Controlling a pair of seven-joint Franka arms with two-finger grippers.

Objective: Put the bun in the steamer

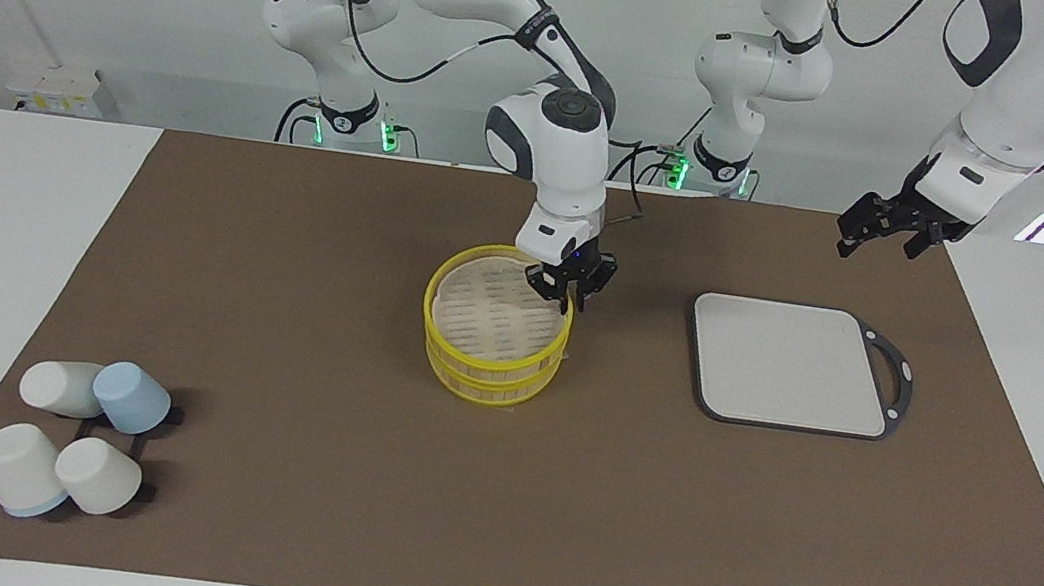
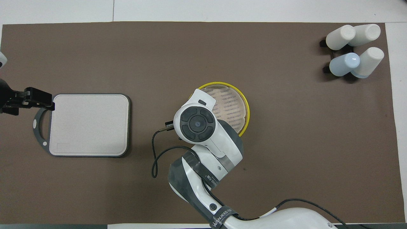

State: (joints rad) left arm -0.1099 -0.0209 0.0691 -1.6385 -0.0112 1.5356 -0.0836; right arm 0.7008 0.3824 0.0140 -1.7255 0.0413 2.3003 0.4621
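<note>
The steamer (image 1: pixel 492 355) stands mid-table as two stacked yellow-rimmed rings with a pale slatted top; it also shows in the overhead view (image 2: pixel 244 105). No bun is in view. My right gripper (image 1: pixel 571 291) is down at the steamer's upper rim, on the edge nearer the robots and toward the left arm's end. In the overhead view the right arm's wrist hides this gripper and part of the steamer. My left gripper (image 1: pixel 882 242) is open and empty, raised beside the grey board, and also shows in the overhead view (image 2: pixel 33 99).
A grey rectangular board (image 1: pixel 790 364) with a dark handle ring lies toward the left arm's end. Several white and blue cups (image 1: pixel 73 446) lie on a black rack toward the right arm's end, farther from the robots. A brown mat (image 1: pixel 278 463) covers the table.
</note>
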